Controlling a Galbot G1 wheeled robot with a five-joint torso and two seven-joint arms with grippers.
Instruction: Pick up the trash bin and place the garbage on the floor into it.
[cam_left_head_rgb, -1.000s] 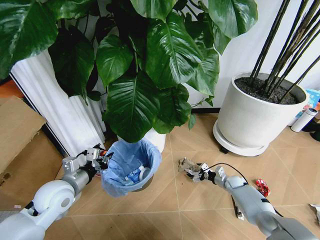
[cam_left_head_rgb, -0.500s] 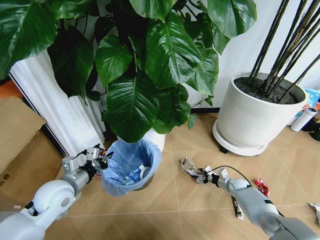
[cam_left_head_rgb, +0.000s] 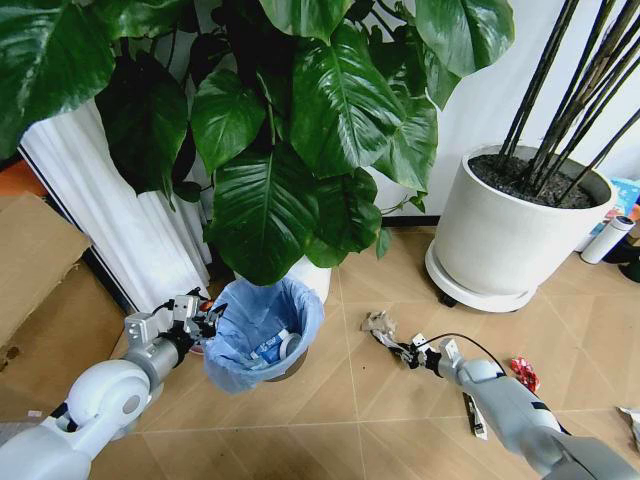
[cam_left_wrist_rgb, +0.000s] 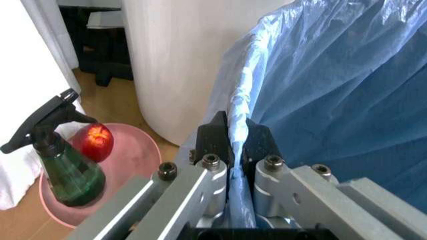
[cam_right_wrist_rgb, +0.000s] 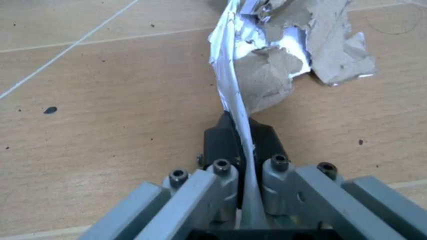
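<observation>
Trash bin (cam_left_head_rgb: 262, 335): small, round, dark, lined with crinkly light blue bag; on chevron wooden floor (cam_left_head_rgb: 400, 400) beneath large-leaved plant (cam_left_head_rgb: 300, 130), white pot (cam_left_head_rgb: 515, 225) to the right.
Garbage: crumpled silver-grey wrapper (cam_left_head_rgb: 379, 325); red wrapper (cam_left_head_rgb: 523, 374) farther right.
Left gripper (cam_left_wrist_rgb: 231, 142): clamped on bag rim.
Right gripper (cam_right_wrist_rgb: 245, 136): pinching wrapper's edge.

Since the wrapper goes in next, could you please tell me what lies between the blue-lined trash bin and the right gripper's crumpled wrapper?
In the head view, only bare chevron wooden floor lies between the trash bin and the crumpled wrapper.
</observation>
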